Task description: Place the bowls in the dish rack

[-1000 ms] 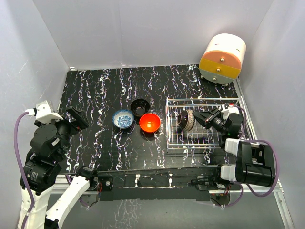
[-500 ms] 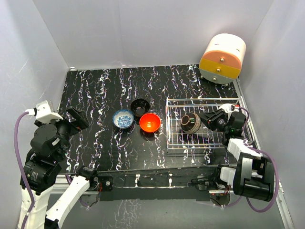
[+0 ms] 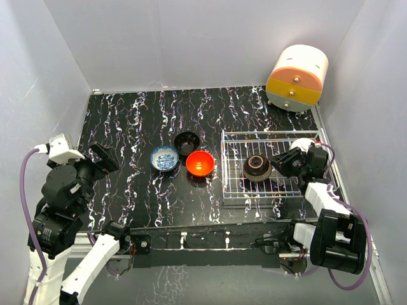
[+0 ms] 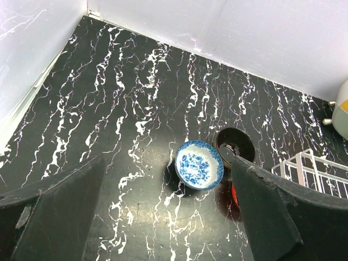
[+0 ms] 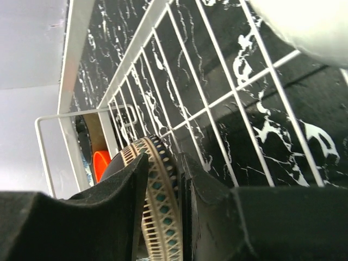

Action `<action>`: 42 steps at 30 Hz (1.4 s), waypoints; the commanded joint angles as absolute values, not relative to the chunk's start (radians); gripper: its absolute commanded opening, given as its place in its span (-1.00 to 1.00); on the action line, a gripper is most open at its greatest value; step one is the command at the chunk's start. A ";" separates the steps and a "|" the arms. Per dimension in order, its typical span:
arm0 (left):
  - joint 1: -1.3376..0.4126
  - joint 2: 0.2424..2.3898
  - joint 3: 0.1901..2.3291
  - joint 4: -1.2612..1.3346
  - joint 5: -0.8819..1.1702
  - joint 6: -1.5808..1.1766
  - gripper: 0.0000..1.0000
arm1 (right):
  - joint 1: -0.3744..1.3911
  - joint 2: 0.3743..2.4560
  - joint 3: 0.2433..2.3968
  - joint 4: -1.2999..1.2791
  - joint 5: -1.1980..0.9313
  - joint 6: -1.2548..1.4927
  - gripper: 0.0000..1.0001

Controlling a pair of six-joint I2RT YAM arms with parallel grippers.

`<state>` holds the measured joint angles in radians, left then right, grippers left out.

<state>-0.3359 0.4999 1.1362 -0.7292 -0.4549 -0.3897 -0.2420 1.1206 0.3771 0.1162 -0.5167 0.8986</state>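
Gripping state: the right gripper (image 3: 273, 164) has opened and let go of the dark bowl with the tan lattice band (image 3: 256, 168).
Left tool: the left gripper (image 4: 163, 217) has its fingers spread wide with nothing between them, and hovers over the table (image 3: 127, 121) at the left of the overhead frame.
Released bowl's place: inside the dish rack (image 3: 267, 135), right of centre in the overhead frame. I cannot tell whether its foot rests on the wire floor.
Waiting bowls: the blue-and-white bowl (image 3: 164, 157), black bowl (image 3: 187, 141) and red-orange bowl (image 3: 200, 162) cluster on the table just left of the rack.
Risk, tipping: if left tilted, or with its foot between wires, the bowl may roll over.
Risk, snagging: a finger leaving low could hook a wire and drag the rack toward the red-orange bowl.
Right wrist view alone: shows the opened fingers at the banded rim and an orange glimpse through the wires at lower left.
Overhead alone: shows where in the rack the bowl sits.
Left wrist view alone: shows the blue bowl's painted inside; the released bowl is out of frame.
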 commanded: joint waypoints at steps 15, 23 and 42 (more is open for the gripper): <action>-0.339 0.506 1.120 -0.686 -0.429 -0.393 0.94 | -0.242 1.046 0.585 -0.214 -0.344 0.672 -0.22; -0.339 0.528 1.079 -0.650 -0.377 -0.406 0.94 | -0.032 1.050 0.858 -0.403 -0.157 0.521 -0.04; -0.339 0.571 1.049 -0.659 -0.316 -0.408 0.94 | 0.375 1.065 0.768 -0.325 -0.120 0.513 -0.03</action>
<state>-0.3359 0.5735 1.0599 -0.6777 -0.3286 -0.4049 0.3710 1.0882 0.7784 -0.4824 -0.0509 0.5453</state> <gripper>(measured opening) 0.970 0.482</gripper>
